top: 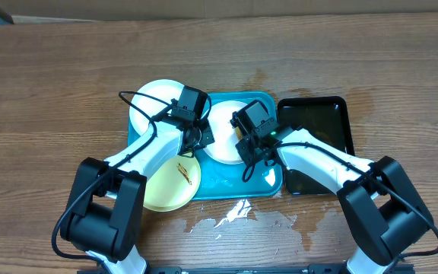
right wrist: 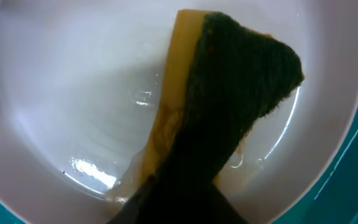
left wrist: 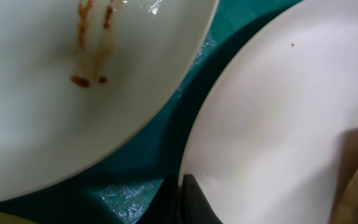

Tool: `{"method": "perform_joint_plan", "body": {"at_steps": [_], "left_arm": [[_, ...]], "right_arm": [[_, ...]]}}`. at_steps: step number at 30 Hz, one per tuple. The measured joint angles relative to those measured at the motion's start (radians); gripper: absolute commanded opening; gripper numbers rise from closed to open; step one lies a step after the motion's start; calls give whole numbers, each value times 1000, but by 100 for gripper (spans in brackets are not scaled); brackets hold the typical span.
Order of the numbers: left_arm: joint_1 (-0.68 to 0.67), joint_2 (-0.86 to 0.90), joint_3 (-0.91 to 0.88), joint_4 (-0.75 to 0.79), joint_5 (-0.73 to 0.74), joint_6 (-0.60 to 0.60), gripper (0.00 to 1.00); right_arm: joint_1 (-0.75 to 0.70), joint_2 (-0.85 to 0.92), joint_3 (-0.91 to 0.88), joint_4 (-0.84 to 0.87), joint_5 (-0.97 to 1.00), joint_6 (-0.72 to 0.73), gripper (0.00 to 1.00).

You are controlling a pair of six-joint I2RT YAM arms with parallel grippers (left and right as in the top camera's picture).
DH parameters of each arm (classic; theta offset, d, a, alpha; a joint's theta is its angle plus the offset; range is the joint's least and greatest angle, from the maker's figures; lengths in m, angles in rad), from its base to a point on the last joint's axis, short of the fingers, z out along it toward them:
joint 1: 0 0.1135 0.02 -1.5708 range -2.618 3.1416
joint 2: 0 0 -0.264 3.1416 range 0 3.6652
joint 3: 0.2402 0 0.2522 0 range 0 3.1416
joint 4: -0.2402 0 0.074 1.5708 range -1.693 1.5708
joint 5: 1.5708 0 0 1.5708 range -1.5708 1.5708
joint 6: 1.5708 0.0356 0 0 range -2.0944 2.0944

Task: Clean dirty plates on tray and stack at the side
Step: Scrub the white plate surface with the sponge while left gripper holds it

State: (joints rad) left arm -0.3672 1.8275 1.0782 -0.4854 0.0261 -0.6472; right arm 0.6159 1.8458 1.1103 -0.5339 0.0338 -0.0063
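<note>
Right hand (top: 248,144) pinching soft sponge (right wrist: 229,106) | left hand (top: 198,135) pressed together at plate rim | beneath both: white plate (right wrist: 73,93) inside tray (top: 234,186) | I judge it stiff, wet, probably slippery, breakable; I'd grip its rim.

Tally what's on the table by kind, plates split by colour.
white plates: 2
yellow-green plate: 1
turquoise tray: 1
black tray: 1
sponge: 1
Total: 6
</note>
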Motion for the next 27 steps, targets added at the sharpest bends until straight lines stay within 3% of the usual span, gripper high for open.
{"method": "perform_joint_plan", "body": {"at_steps": [2,7,27], "left_arm": [[0,0,0,0,0,0,4],[0,0,0,0,3,0,4],[0,0,0,3,54,128,4]], "right_arm": [[0,0,0,0,18,2,6],[0,0,0,0,50,0,4],[-4,18,-5,49,156,-1,4]]}}
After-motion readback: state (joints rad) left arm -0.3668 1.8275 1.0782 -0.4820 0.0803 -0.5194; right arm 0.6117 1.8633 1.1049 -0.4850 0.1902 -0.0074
